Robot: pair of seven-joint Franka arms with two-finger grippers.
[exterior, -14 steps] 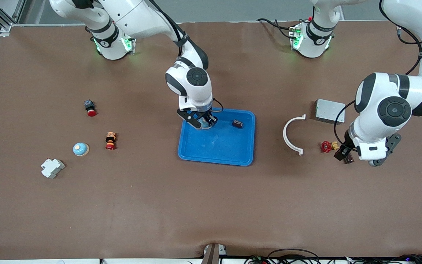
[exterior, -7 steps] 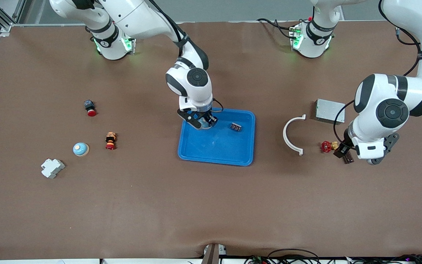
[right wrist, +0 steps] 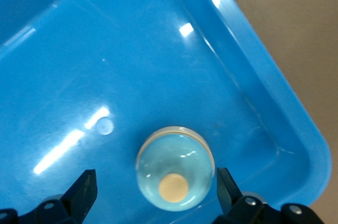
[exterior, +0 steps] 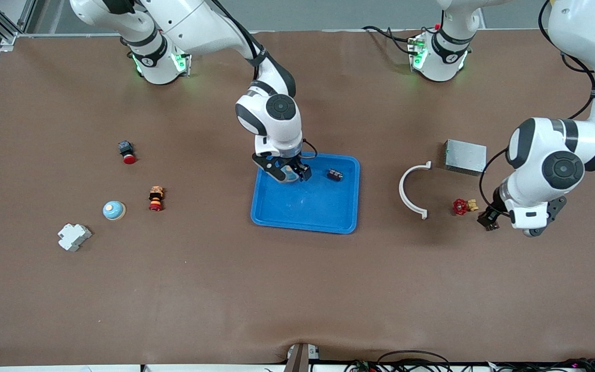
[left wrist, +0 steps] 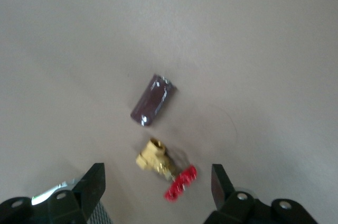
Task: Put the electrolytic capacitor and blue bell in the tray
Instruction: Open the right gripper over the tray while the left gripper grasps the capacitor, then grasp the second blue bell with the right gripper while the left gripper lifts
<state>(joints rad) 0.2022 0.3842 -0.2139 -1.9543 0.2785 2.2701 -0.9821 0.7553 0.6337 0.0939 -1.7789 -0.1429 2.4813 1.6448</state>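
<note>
Left wrist view: electrolytic capacitor (left wrist: 153,100) lying diagonal

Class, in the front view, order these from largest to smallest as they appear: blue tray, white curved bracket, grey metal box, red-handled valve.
1. blue tray
2. white curved bracket
3. grey metal box
4. red-handled valve

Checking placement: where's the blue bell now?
The blue bell sits in the tray, in the corner toward the right arm's base, between the right end effector's open fingers.
</note>
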